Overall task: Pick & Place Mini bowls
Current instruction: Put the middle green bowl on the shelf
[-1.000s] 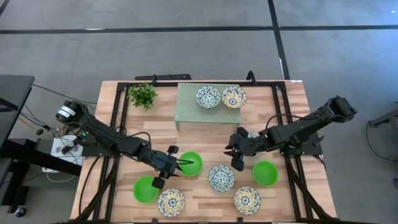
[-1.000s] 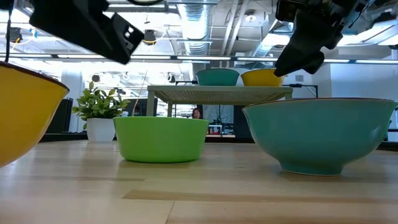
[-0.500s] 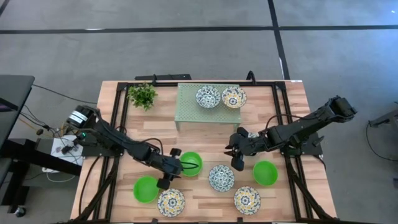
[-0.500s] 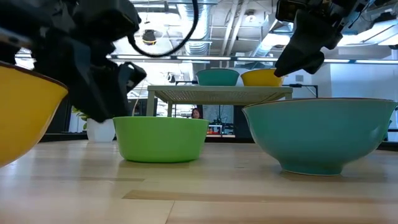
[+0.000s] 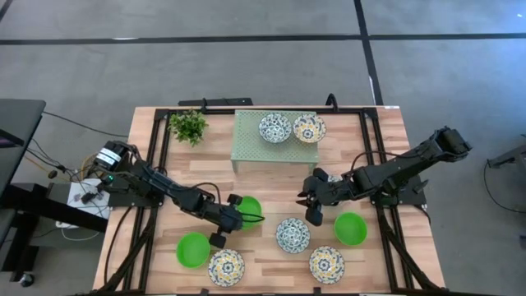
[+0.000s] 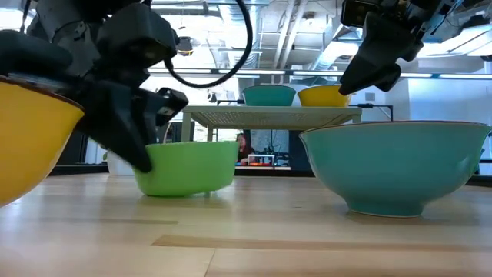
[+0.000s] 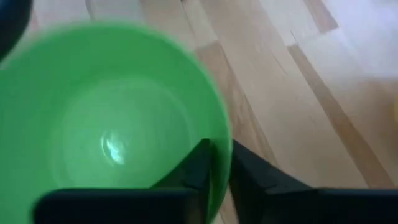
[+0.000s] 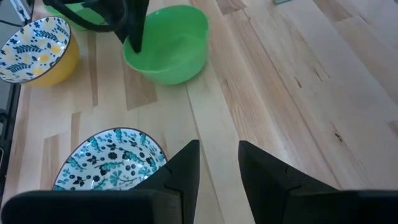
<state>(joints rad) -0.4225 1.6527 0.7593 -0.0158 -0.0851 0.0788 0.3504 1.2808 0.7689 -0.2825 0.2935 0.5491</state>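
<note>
A plain green mini bowl (image 5: 249, 206) sits left of the table's middle. My left gripper (image 5: 237, 217) is shut on its rim and shows dark at the bowl's left side in the low view (image 6: 134, 150). My right gripper (image 5: 313, 219) hangs open in the air above the middle of the table, with nothing between its fingers. It is just far of a white mini bowl with blue pattern (image 8: 109, 163). My left gripper pinches the green bowl's rim (image 7: 222, 149) on its near-left side, one finger (image 7: 198, 167) inside the bowl and one (image 7: 252, 177) outside. The fingers come from the table's left, slanting down. The bowl (image 6: 188, 168) sits tilted; whether its underside is clear of the table I cannot tell.
Near the front edge stand a green bowl (image 5: 192, 249), two yellow-and-blue bowls (image 5: 225, 266) (image 5: 327, 264) and another green bowl (image 5: 350, 228). At the back, a pale green rack (image 5: 255, 144) carries two patterned bowls (image 5: 274, 128) (image 5: 309, 127). A small plant (image 5: 188, 125) stands at the far left.
My left gripper has come down beside the green bowl and shut on its rim. The bowl has tipped and shifted a little toward the table's left.
</note>
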